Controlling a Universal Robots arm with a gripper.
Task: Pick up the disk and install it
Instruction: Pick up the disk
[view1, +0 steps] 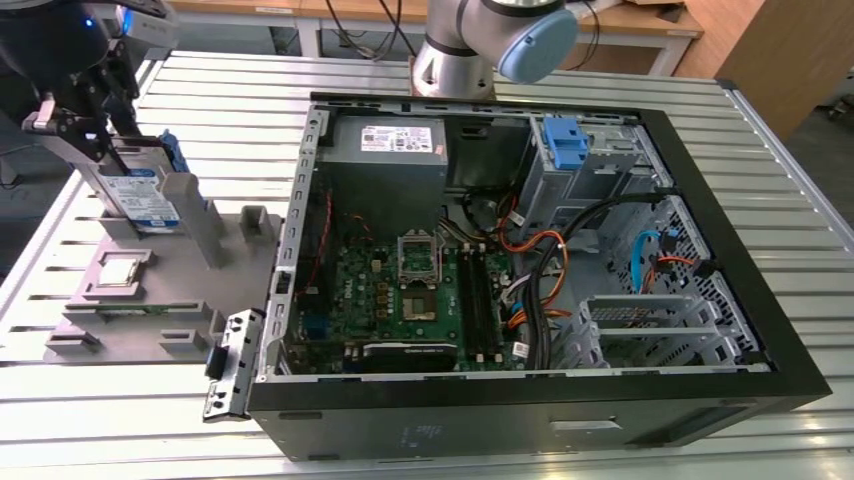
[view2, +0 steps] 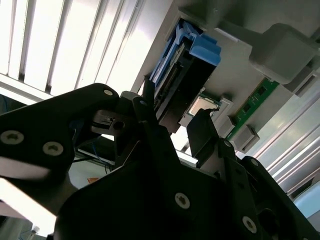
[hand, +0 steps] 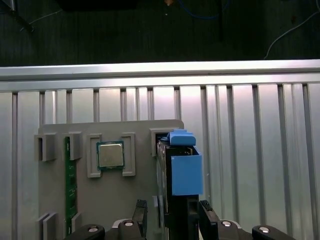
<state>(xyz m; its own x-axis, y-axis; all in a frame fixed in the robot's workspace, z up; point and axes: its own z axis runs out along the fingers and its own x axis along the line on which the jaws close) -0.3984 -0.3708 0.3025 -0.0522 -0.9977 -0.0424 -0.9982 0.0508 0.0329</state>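
My tool (hand: 173, 206) is spread, with one of its black fingers (hand: 140, 220) on each side of the disk (hand: 186, 175). In the first wrist view a thin gap shows between one finger and the disk's flat face, so I am straddling it rather than pinching it. The disk stands on edge in a slot of the grey holder (hand: 110, 200), leaning a little in the exterior view, and its bright blue carrier and end tab show in both wrist views. Near the disk on the same holder, a square processor chip (hand: 110, 155) lies flat in its own pocket. Past that, a green memory stick (hand: 70, 185) lies in a narrow groove. The holder rests on the slatted metal worktop (view1: 120, 430). In the exterior view the holder sits at nine o'clock from the open computer case (view1: 534, 410), just beside its side wall, with the disk and my tool at about ten o'clock. Inside the case the green motherboard (view1: 400, 290) lies flat. The grey power supply (view1: 387, 150) is at twelve o'clock from it, and an upright blue bracket (view1: 566, 143) on the metal drive bay is at two o'clock. Farthest off, at twelve o'clock beyond the case, stands my arm's base (view1: 461, 45).
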